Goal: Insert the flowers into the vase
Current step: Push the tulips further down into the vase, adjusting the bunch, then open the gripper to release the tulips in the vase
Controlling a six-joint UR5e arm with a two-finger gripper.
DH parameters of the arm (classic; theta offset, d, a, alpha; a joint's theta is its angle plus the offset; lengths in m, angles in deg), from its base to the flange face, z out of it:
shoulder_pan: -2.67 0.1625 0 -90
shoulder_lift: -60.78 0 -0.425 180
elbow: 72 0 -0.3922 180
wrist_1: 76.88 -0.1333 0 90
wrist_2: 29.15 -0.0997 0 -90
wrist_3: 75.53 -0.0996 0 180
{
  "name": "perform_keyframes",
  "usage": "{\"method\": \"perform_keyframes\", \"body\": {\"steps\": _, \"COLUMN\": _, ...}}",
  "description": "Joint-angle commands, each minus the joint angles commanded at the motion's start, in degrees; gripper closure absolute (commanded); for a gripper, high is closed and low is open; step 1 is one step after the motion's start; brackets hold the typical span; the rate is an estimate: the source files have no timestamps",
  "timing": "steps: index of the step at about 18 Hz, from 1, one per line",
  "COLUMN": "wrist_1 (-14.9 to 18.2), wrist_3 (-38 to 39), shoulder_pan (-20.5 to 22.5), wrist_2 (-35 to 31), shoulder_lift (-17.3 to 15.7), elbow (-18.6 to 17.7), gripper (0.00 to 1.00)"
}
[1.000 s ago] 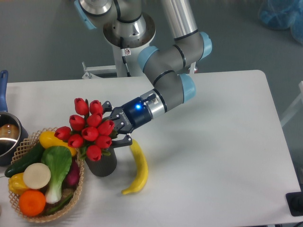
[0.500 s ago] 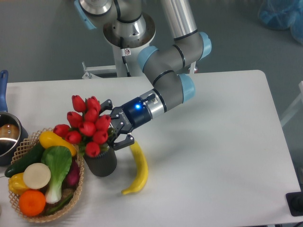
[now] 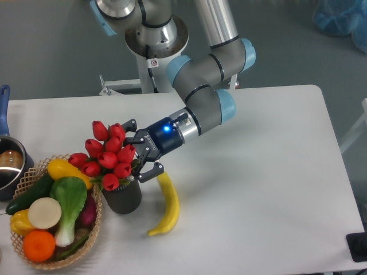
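Note:
The flowers (image 3: 108,157), a tight bunch of glossy red tulip buds with green leaves, stand with their stems down in the vase (image 3: 122,197). The vase is a short dark ribbed cylinder beside the wicker basket. The bunch leans a little to the left over the basket's rim. My gripper (image 3: 137,150) is just right of the buds, level with them, and reaches in from the right. Its fingers are spread wide, one above and one below the right side of the bunch. The fingertips are partly hidden behind the buds.
A woven basket (image 3: 94,232) of vegetables and fruit sits left of the vase. A yellow banana (image 3: 167,203) lies on the table right of it. A metal pot (image 3: 10,163) with a blue handle is at the left edge.
The bunch leaned a little to the left, then swung back and now sits a little more upright in the vase. The gripper has hardly moved.

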Motion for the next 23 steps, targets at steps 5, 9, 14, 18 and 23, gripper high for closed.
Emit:
{"method": "perform_keyframes", "body": {"steps": 5, "wrist_1": 0.0, "wrist_3": 0.0, "shoulder_pan": 0.0, "wrist_2": 0.0, "shoulder_lift": -0.09, "elbow": 0.0, "gripper": 0.21}}
{"method": "perform_keyframes", "body": {"steps": 9, "wrist_1": 0.0, "wrist_3": 0.0, "shoulder_pan": 0.0, "wrist_2": 0.0, "shoulder_lift": -0.18, "elbow": -0.09, "gripper": 0.01}}
{"method": "perform_keyframes", "body": {"steps": 14, "wrist_1": -0.09, "wrist_3": 0.0, "shoulder_pan": 0.18, "wrist_2": -0.09, "shoulder_lift": -0.53, "elbow": -0.26, "gripper": 0.0}}
{"method": "perform_keyframes", "body": {"steps": 18, "wrist_1": -0.09, "wrist_3": 0.17, "shoulder_pan": 0.35, "wrist_2": -3.06, "shoulder_lift": -1.4, "elbow": -0.7, "gripper": 0.0}}
{"method": "perform_keyframes", "body": {"steps": 23, "wrist_1": -0.09, "wrist_3": 0.62, "shoulder_pan": 0.53, "wrist_2": -6.41, "shoulder_lift": -2.2, "elbow": -0.79, "gripper": 0.0}}
